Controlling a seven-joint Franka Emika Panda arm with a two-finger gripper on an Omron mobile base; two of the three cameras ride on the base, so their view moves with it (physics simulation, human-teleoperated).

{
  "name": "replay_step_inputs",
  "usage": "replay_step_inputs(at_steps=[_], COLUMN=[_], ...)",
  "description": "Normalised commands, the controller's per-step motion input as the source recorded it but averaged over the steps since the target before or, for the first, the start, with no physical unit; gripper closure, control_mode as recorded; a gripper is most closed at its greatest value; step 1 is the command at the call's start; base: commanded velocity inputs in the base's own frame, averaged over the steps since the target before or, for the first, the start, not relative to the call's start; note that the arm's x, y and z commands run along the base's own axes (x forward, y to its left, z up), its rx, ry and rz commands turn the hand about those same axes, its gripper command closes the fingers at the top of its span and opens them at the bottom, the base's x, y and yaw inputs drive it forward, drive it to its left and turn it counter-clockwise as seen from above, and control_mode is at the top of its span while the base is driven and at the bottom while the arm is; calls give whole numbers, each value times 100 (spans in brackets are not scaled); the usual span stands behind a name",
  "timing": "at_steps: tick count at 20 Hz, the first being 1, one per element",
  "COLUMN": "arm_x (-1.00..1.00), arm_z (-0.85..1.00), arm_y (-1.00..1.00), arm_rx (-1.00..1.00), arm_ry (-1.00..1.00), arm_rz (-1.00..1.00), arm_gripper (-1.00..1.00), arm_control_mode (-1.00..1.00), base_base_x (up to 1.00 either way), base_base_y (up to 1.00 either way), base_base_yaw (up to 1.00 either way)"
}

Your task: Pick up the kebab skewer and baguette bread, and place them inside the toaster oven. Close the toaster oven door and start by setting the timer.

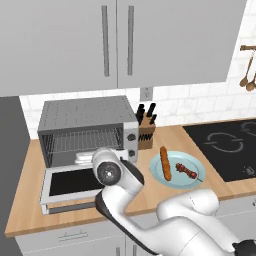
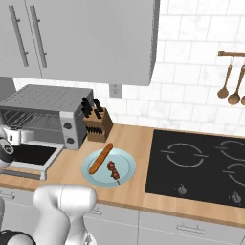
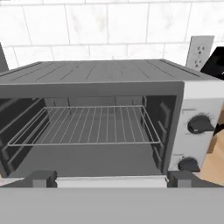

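- straight ahead of my hand, the toaster oven [image 3: 105, 109] gapes, its wire rack [image 3: 83, 124] bare and level inside the cavity.
- my pincer [image 3: 111, 178] is released, jaws spread wide with nothing between them; the two dark fingertips [image 3: 41, 177] rise low in the hand view, one at each lower corner of the oven mouth.
- the toaster oven door [image 1: 75, 182] is dropped flat toward the counter's front edge, dark glass facing up, and my arm hangs just over it in the left base view.
- on the oven's right-hand panel sit two round knobs [image 3: 199, 124], one above the other.
- to the right of the oven, a pale blue plate [image 2: 125, 174] rests on the wooden counter [image 2: 134, 141].
- the baguette bread [image 2: 101, 158] lies slantwise across the plate's left part, its far end reaching over the rim.
- the kebab skewer [image 2: 113, 170] lies on the same plate, just beside the baguette on its right; whether they touch i cannot tell.
- a knife block [image 1: 146, 132] stands by the oven's right side, toward the wall.
- a black cooktop [image 2: 201, 162] is set into the counter further right, well apart from my hand.
- wooden spoons [image 2: 229, 86] hang on the tiled wall above it.
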Motion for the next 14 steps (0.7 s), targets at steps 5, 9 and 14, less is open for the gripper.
replay_step_inputs(at_steps=[5, 9, 14], arm_x=[34, 32, 30], arm_z=[0, 0, -13], arm_y=[4, 30, 46], arm_rx=[0, 0, -1], arm_ry=[0, 0, 0], arm_rz=[0, 0, 0], arm_gripper=[-100, -100, -100], arm_control_mode=[-100, -100, -100], base_base_x=[0, 0, 0], base_base_y=[0, 0, 0], base_base_yaw=[0, 0, 0])
